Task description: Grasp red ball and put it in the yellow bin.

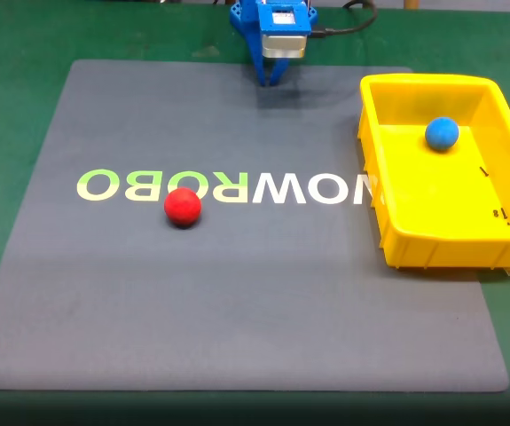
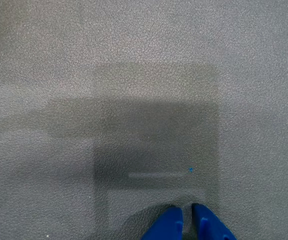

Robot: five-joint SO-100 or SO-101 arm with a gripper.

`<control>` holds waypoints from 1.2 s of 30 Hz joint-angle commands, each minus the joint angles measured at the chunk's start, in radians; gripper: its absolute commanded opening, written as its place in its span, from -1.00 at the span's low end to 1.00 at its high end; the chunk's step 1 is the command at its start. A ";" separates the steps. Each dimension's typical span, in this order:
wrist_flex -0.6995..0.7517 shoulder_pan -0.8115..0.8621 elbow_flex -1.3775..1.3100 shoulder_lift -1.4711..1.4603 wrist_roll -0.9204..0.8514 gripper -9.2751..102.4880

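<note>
The red ball (image 1: 183,207) lies on the grey mat, left of centre, over the printed lettering. The yellow bin (image 1: 414,240) stands at the mat's right edge, and a blue ball (image 1: 442,133) rests inside it near the far wall. My blue gripper (image 1: 270,82) hangs at the far middle of the mat, well away from the red ball and from the bin. In the wrist view its two blue fingertips (image 2: 170,225) meet at the bottom edge with only a thin slit between them, so the gripper (image 2: 186,216) is shut with nothing in it, low above bare mat.
The grey mat (image 1: 237,302) carries pale lettering (image 1: 263,187) across its middle and lies on a green table (image 1: 6,106). A black cable (image 1: 352,27) runs off behind the arm's base.
</note>
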 commanded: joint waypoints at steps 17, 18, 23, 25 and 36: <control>-0.018 0.014 0.031 0.012 -0.003 -0.24; -0.026 0.028 0.025 0.012 -0.017 -0.14; -0.005 0.063 -0.060 0.011 -0.060 -0.09; 0.021 0.081 -0.124 0.011 -0.066 -0.10; -0.563 0.302 -0.505 -0.520 -0.132 -0.13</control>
